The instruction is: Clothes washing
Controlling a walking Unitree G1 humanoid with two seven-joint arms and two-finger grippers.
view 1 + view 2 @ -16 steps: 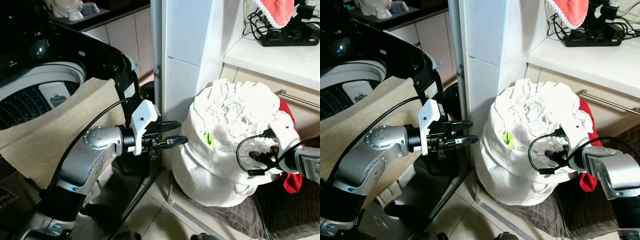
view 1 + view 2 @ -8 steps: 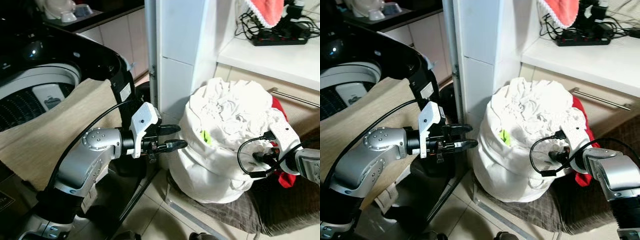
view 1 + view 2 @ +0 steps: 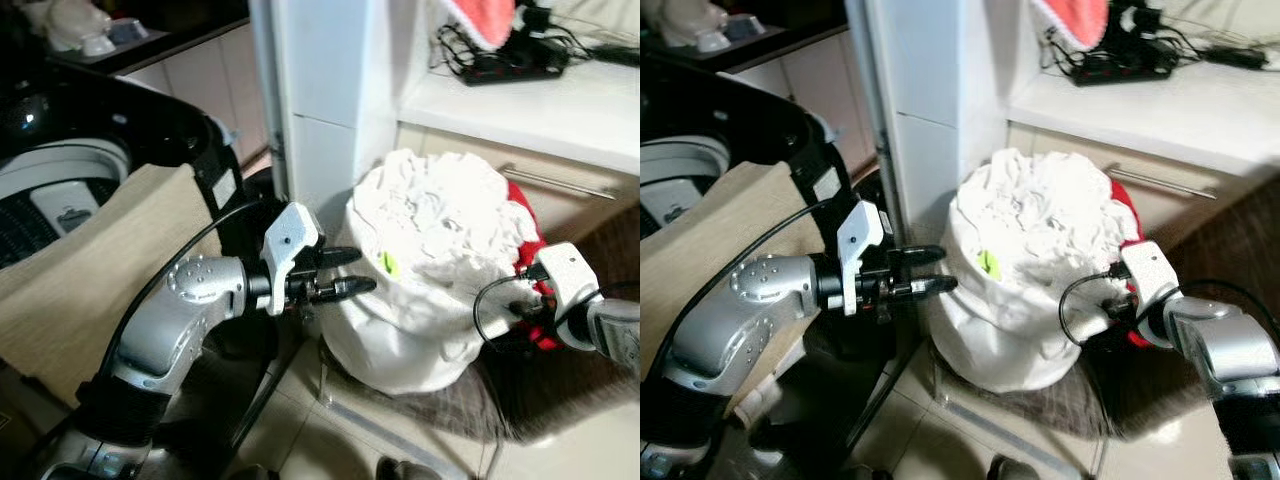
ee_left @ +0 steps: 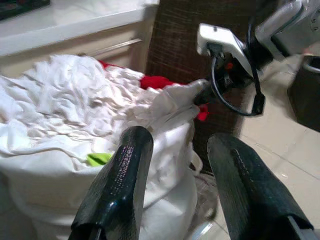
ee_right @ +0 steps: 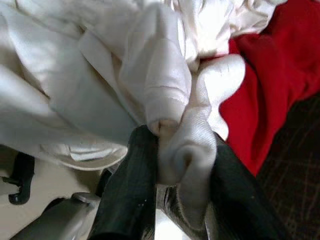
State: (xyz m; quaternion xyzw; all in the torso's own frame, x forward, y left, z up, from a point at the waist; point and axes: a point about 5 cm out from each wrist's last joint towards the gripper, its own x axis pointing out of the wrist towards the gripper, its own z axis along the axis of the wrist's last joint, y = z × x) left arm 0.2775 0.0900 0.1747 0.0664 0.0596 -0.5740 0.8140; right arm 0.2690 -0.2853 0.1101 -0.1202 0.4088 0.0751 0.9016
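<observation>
A white laundry bundle (image 3: 420, 270) stands on a brown-covered seat with metal legs, with a red garment (image 3: 527, 243) behind its right side. My left gripper (image 3: 352, 272) is open, its fingers level and held clear of the bundle's left side; a green tag (image 3: 388, 264) is close to the tips. In the left wrist view the fingers (image 4: 127, 170) spread apart before the white heap (image 4: 65, 110). My right gripper (image 3: 517, 306) is shut on a fold of the bundle's white fabric (image 5: 182, 135) at its right edge, beside the red garment (image 5: 270, 75).
The open washing machine (image 3: 60, 180) stands at the left, with a beige cloth (image 3: 90, 280) draped over its front. A white pillar (image 3: 320, 100) rises behind the bundle. A counter (image 3: 540, 105) with a power strip (image 3: 500, 65) runs at the right, above a drawer handle (image 3: 550, 182).
The view of the room has shifted left and turned a little, so the camera has moved. Both grippers have moved right relative to the bundle; the right one still grips the fabric.
</observation>
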